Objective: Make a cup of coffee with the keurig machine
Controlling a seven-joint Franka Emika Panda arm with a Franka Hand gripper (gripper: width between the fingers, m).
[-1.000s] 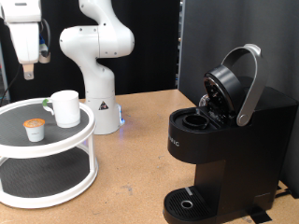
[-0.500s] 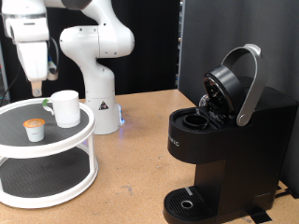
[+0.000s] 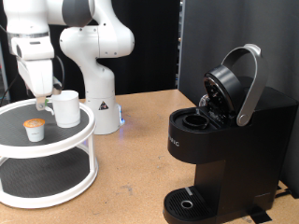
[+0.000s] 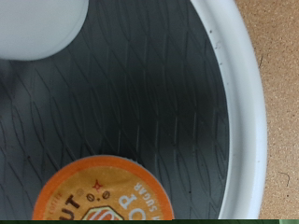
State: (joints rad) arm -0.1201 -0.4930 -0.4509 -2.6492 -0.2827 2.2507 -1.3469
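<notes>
Exterior view: the gripper (image 3: 40, 101) hangs at the upper left of the frame, above the top shelf of a white two-tier round stand (image 3: 82, 140), just over a small pod (image 3: 35, 130) with an orange top and close beside the cup (image 3: 66, 108). Whether its fingers are apart or together cannot be told. The cup stands upright on the dark top shelf, to the right of the pod. The keurig machine (image 3: 224, 140) occupies the right half of the frame on the wooden table (image 3: 131, 177), its hinged lid raised and the pod chamber exposed. Wrist view: the pod's orange top (image 4: 98, 191) appears near the frame's lower edge, the cup (image 4: 37, 26) at the upper left, both on the ribbed dark shelf inside the white rim.
</notes>
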